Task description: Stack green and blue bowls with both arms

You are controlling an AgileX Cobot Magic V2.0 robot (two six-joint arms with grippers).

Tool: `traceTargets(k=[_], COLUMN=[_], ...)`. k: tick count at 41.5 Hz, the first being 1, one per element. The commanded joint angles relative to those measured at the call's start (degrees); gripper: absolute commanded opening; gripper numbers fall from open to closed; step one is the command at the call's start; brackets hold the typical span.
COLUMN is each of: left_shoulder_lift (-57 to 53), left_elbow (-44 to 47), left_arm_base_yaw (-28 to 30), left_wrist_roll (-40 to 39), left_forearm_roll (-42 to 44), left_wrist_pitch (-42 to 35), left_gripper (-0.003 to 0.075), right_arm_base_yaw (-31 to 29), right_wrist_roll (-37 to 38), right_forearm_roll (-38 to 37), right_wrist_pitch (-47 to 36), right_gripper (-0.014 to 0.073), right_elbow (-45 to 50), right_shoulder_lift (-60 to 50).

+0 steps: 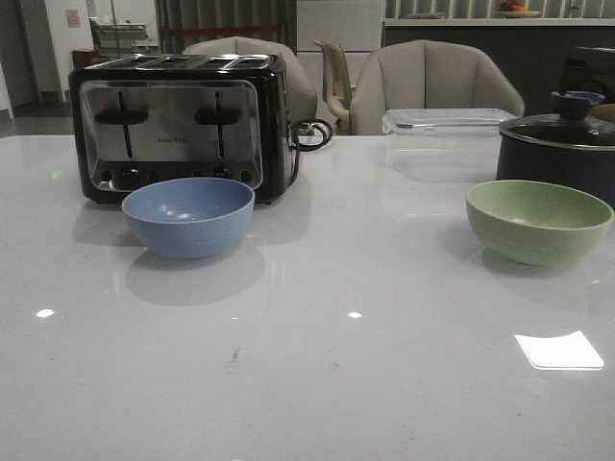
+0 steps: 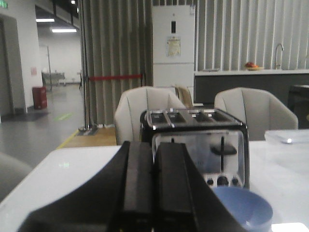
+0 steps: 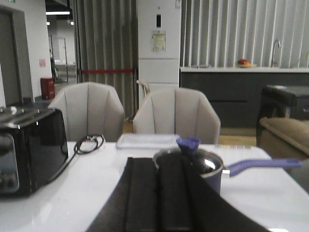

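**Both grippers closed and empty, two bowls apart on the table**

The left gripper (image 2: 153, 188) is held level above the table (image 1: 307, 384), and its two black fingers are pressed together with nothing between them. It looks forward at the toaster (image 2: 195, 145). The blue bowl (image 2: 244, 209) lies just ahead of this gripper and a little to its right side, below the fingertips, in front of the toaster.

The right gripper (image 3: 159, 193) is also level, with the fingers closed side by side and holding nothing. Directly ahead of it stands the dark pot (image 3: 193, 169) with a blue knob and a long blue handle. The green bowl (image 1: 538, 221) does not show in the right wrist view; in the front view it sits on the table just in front of the pot.

The arms themselves do not appear in the front view.

Counted: one blue bowl, one green bowl, well apart and not stacked; one toaster with four slots; one pot with lid; one clear plastic container (image 1: 447, 120); two grippers.
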Motion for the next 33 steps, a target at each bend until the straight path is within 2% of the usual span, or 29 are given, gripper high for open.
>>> traceTargets(k=[1,11,17,26,33], left_shoulder_lift=[0.8,10.1,17.6,25.8,30.6], left_elbow=[-7.8,-24.2,-32.2,-33.9,-32.4], left_arm_base_yaw=[-0.2,-0.2,-0.2,-0.2,-0.2], left_wrist_roll=[-0.1,-0.1,-0.1,-0.1,-0.1], left_forearm_roll=[0.9,1.0,-0.3,-2.0,-2.0], left_wrist_pitch=[-1.8,6.8,16.7,26.5,31.0], left_gripper=[0.0098,0.0098,0.0098,0.0098,0.0098], right_arm_base_yaw=[-0.5,-0.5,-0.5,-0.5,-0.5], right_wrist_roll=[0.0,0.0,0.0,0.0,0.0], right_forearm_roll=[-0.8,-1.1,-1.1,-1.1,-1.1], right_wrist_pitch=[0.9,15.1,23.2,32.3,38.5], right_gripper=[0.0047,0.0047,0.0047,0.0047,0.0047], right_elbow=[-9.3,-26.1,-31.9,-32.3,-32.3], right_shoulder_lift=[1.7,12.8,20.2,29.7,36.2])
